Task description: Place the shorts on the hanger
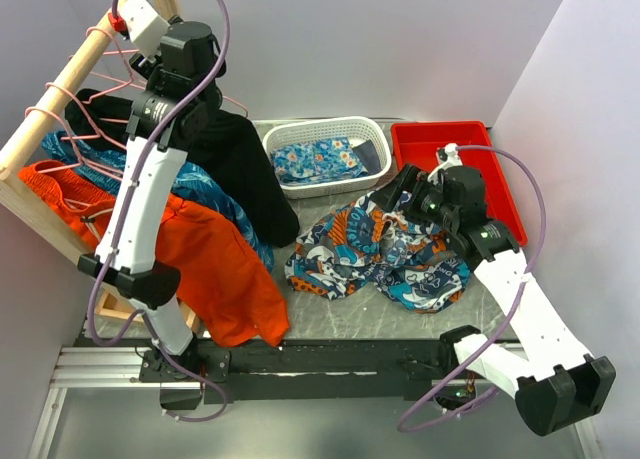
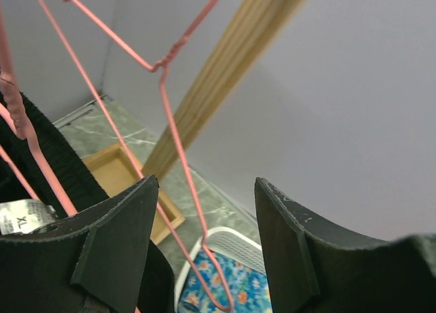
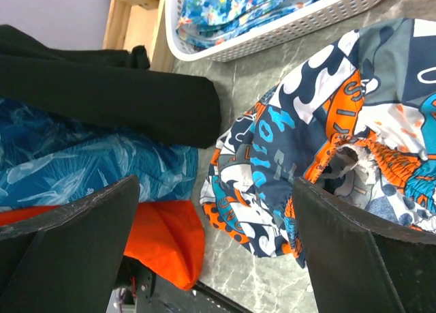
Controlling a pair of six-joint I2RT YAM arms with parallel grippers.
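The shorts (image 1: pixel 375 249), patched in orange, teal, navy and white, lie crumpled on the table in front of the right arm. In the right wrist view the shorts (image 3: pixel 306 136) show their orange-edged waistband. My right gripper (image 1: pixel 402 191) hovers over their far edge, and its jaws (image 3: pixel 214 258) are wide open with nothing between them. My left gripper (image 1: pixel 128 24) is raised to the wooden rack at the top left. It is open (image 2: pixel 204 190), and the thin pink wire of a hanger (image 2: pixel 178 156) runs down between its fingers without visibly touching them. Several pink hangers (image 1: pixel 100 107) hang on the pole.
The wooden rack pole (image 1: pixel 70 79) slants across the left side. A black garment (image 1: pixel 240 169), blue leafy shorts (image 1: pixel 200 184) and orange shorts (image 1: pixel 215 259) hang from it. A white basket (image 1: pixel 330 122) holds blue floral cloth (image 1: pixel 320 159). A red bin (image 1: pixel 455 139) stands at the back right.
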